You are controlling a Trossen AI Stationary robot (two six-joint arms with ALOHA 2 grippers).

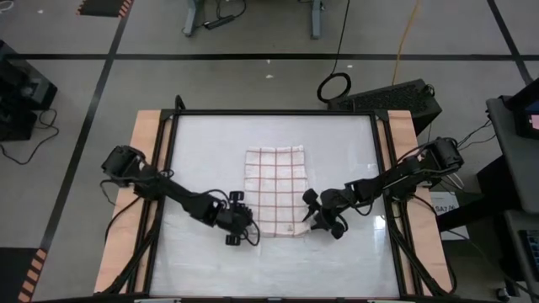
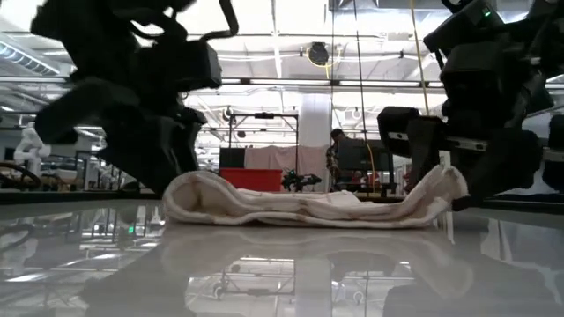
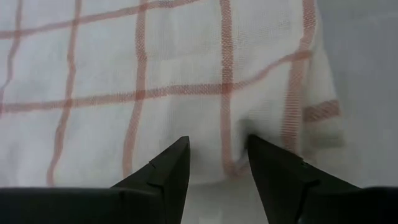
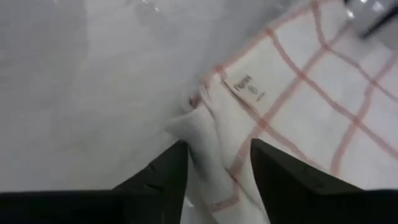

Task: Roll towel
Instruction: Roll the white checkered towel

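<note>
1. Bench [image 1: 354,252]: glossy white top with wood side strips, on grey floor with black tape lines.
2. Towel [image 1: 274,189]: frame centre, lower edge bunched.
3. Left gripper [image 1: 239,229]: fingers parted astride the towel's lower-left edge.
4. Right gripper [image 1: 318,220]: fingers parted around the lower-right corner fold.

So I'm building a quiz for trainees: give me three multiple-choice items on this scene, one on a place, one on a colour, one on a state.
1. Where do both hands sit?
A. at the towel's near edge
B. at its far edge
C. off the table
2. The thin white cloth towel has grid lines of what colour?
A. blue
B. red-brown
C. green
3. The towel's near edge is
A. flat
B. bunched up
C. hanging off the table

A: left hand and right hand flank the near corners.
B: wrist views show it.
B: low view shows raised folds.
</note>
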